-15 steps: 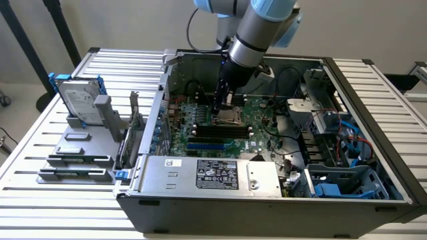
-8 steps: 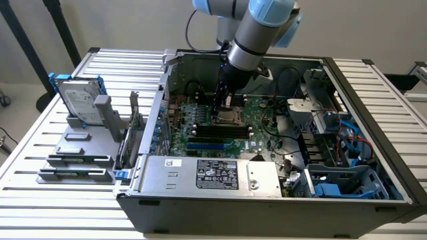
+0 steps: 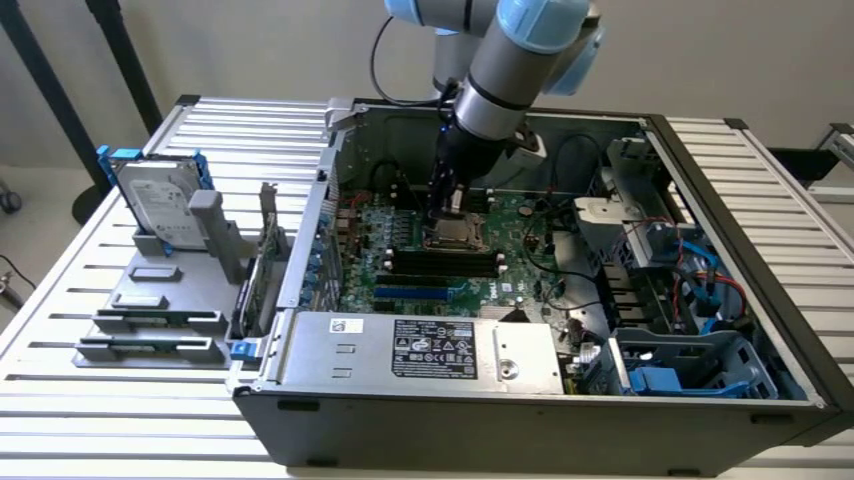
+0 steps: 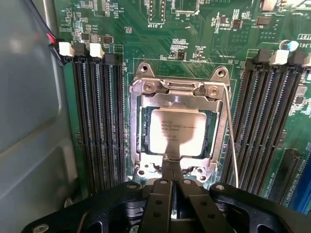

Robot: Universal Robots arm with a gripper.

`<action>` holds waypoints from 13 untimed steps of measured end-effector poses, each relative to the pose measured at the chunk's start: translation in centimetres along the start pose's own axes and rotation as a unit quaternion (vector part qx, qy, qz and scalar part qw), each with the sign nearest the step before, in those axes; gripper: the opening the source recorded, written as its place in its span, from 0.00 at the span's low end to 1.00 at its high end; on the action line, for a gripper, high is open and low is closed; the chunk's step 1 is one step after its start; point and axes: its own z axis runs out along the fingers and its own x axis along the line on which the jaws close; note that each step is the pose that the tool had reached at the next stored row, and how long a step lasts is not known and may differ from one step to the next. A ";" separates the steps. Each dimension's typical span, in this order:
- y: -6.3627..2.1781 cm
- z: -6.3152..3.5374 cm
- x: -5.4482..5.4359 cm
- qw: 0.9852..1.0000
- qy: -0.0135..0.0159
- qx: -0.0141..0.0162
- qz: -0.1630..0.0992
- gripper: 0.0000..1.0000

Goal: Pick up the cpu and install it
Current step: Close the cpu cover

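The cpu (image 4: 175,132), a small square chip with a silver top and printed text, lies flat in the motherboard's socket (image 4: 141,94), framed by the metal retention bracket. My gripper (image 4: 172,164) hovers just over the chip's near edge, its two black fingers (image 4: 164,184) pressed together with nothing between them. In the exterior view the gripper (image 3: 451,207) points down at a slight tilt into the open computer case, right above the cpu (image 3: 454,238) in the middle of the green board.
Black memory slots (image 4: 97,121) flank the socket on both sides, and a thin wire lever (image 4: 232,145) runs beside the bracket. The power-supply box (image 3: 427,350) fills the case's front left. A hard drive in a blue bracket (image 3: 158,205) stands at the exterior view's left.
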 end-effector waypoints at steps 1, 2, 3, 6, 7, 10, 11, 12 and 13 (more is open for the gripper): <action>-0.13 -0.44 0.0 1.000 0.000 0.000 0.000 0.11; -0.27 -0.80 0.0 1.000 0.001 0.000 0.000 0.11; -0.40 -1.12 -0.1 1.000 0.001 0.000 0.000 0.11; -1.01 -1.71 -0.4 1.000 0.003 0.000 -0.001 0.11; -1.31 -1.75 -0.5 1.000 0.003 0.000 -0.001 0.11; -2.37 -1.65 -1.0 1.000 0.005 0.000 -0.002 0.11; -2.73 -1.60 -1.1 1.000 0.006 0.000 -0.002 0.11; -3.07 -1.54 -1.2 1.000 0.007 0.000 -0.002 0.11; -3.42 -1.48 -1.3 1.000 0.008 0.000 -0.002 0.11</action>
